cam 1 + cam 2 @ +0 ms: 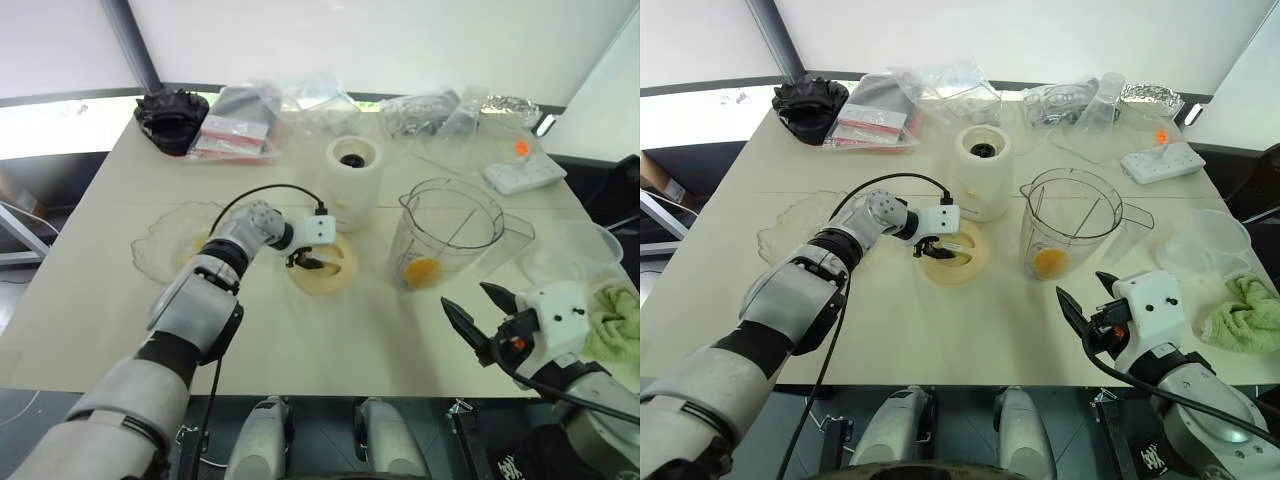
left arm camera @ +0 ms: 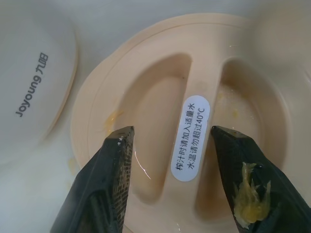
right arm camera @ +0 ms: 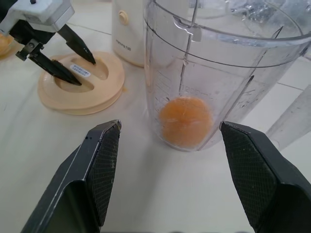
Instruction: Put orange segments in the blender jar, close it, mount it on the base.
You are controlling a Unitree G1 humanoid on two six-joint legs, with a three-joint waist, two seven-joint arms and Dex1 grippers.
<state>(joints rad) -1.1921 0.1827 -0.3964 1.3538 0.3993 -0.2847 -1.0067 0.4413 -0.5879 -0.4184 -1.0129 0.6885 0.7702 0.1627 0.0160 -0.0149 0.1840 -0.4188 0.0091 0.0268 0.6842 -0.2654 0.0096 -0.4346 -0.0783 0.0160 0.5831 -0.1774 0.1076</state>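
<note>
One tabletop (image 1: 90,250) is carrying everything. One clear jar (image 1: 1070,232) is standing upright right of centre, with no lid on, and one orange lump of segments (image 3: 185,121) is lying at its bottom. One cream base (image 1: 981,172) is standing just behind and left of the jar, apart from it. One flat round cream lid (image 1: 972,262) is lying in front of the base, with a raised bar across its middle. The left gripper (image 1: 933,247) is reaching down onto the lid, its jaws partly spread and straddling the bar, not yet pressing it; yellow pulp is sticking to one finger (image 2: 250,194). The right gripper (image 1: 1080,300) is hovering near the front edge, jaws spread wide and holding nothing.
</note>
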